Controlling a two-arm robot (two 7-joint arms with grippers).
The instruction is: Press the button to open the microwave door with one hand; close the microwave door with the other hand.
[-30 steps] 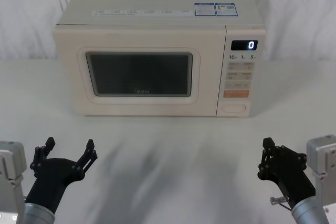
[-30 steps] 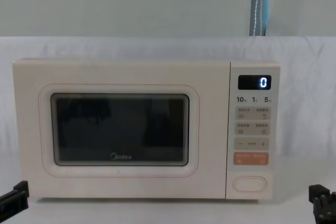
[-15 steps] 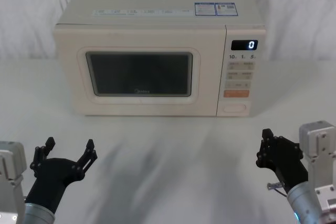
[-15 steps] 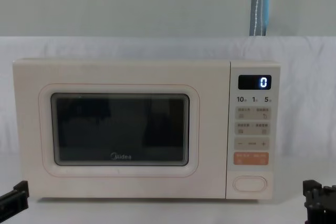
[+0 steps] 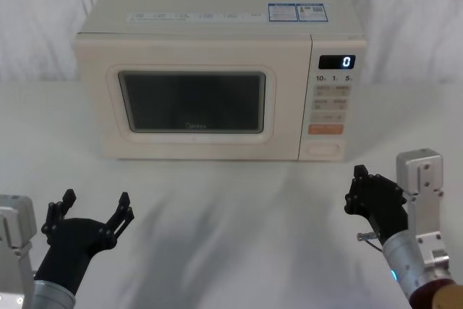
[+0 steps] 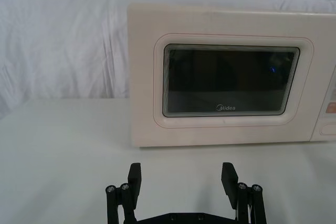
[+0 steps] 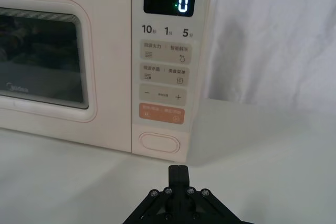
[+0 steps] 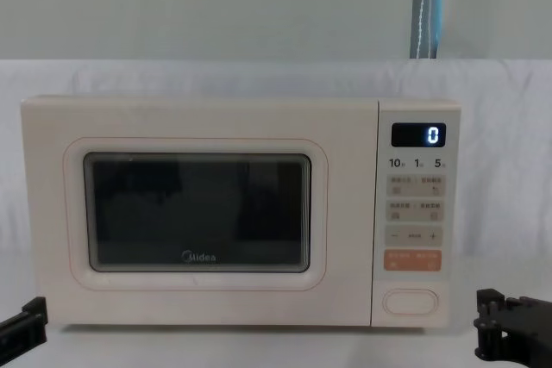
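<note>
the button [image 5: 322,150] sits low on the right end of the microwave [image 5: 217,70], long axis left-right. the right gripper [image 5: 359,195], jaws closed, is just near and right of it, clearly the nearer arm. the left gripper [image 5: 92,209], jaws open, waits near the door [image 5: 192,103], which is shut.

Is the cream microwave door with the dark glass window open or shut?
Shut: the cream microwave door sits flush with the control strip, no gap.
</note>
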